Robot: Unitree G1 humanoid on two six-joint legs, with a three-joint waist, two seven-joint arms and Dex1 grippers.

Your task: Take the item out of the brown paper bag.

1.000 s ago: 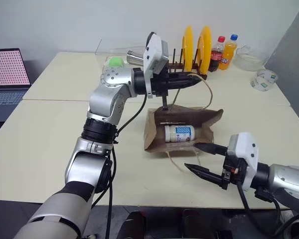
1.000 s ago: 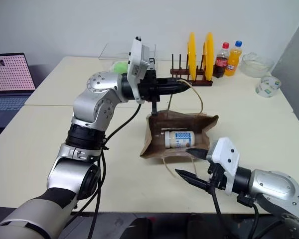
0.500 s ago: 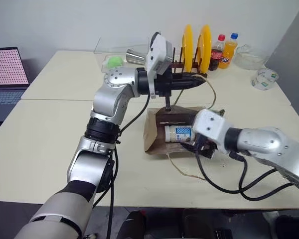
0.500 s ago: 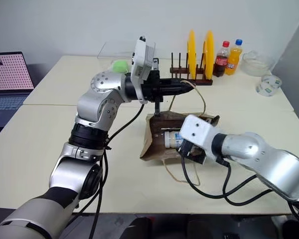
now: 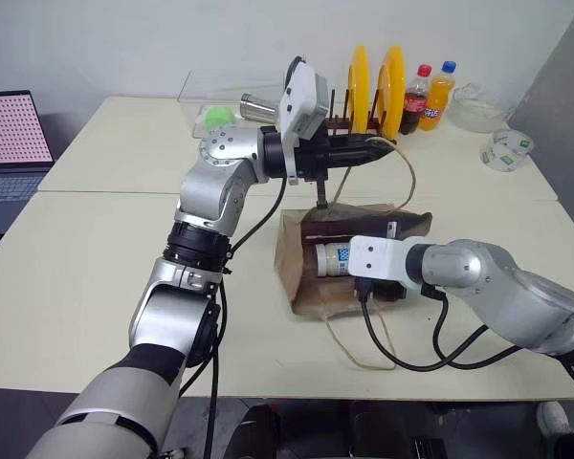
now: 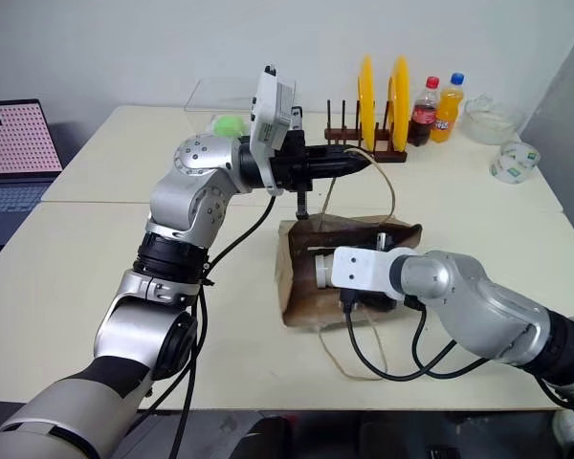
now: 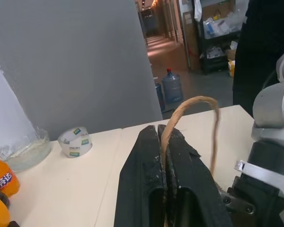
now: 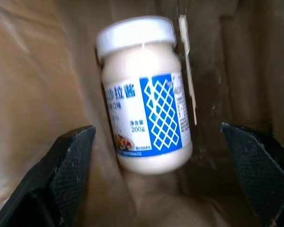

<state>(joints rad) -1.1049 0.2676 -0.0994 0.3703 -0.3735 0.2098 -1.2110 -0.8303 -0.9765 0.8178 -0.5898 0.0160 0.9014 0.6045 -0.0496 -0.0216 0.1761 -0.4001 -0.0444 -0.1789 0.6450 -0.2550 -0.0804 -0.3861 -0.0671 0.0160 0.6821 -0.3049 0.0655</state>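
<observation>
The brown paper bag [image 5: 306, 282] lies on the table with its mouth held up. My left gripper [image 7: 163, 130] hangs level above it, shut on one tan cord handle [image 7: 201, 100], which loops up from the bag's rim. The other handle [image 5: 362, 346] trails loose on the table in front. Inside the bag lies the item, a white jar with a white lid and a blue-patterned label [image 8: 144, 94]. My right gripper [image 8: 155, 130] reaches into the bag's mouth and stands open, one black finger [image 8: 68, 161] on each side of the jar and apart from it.
A wooden rack with two yellow plates [image 5: 375, 81] stands behind the bag. A cola bottle [image 5: 419, 96], an orange bottle [image 5: 441, 96], a glass bowl [image 5: 478, 110] and a tape roll [image 5: 507, 151] sit at the back right. A laptop [image 5: 14, 134] is far left.
My right arm swung up from the table's front edge, rolled over and pushed its gripper into the bag's mouth. The left gripper kept its hold on the handle and stayed put.
</observation>
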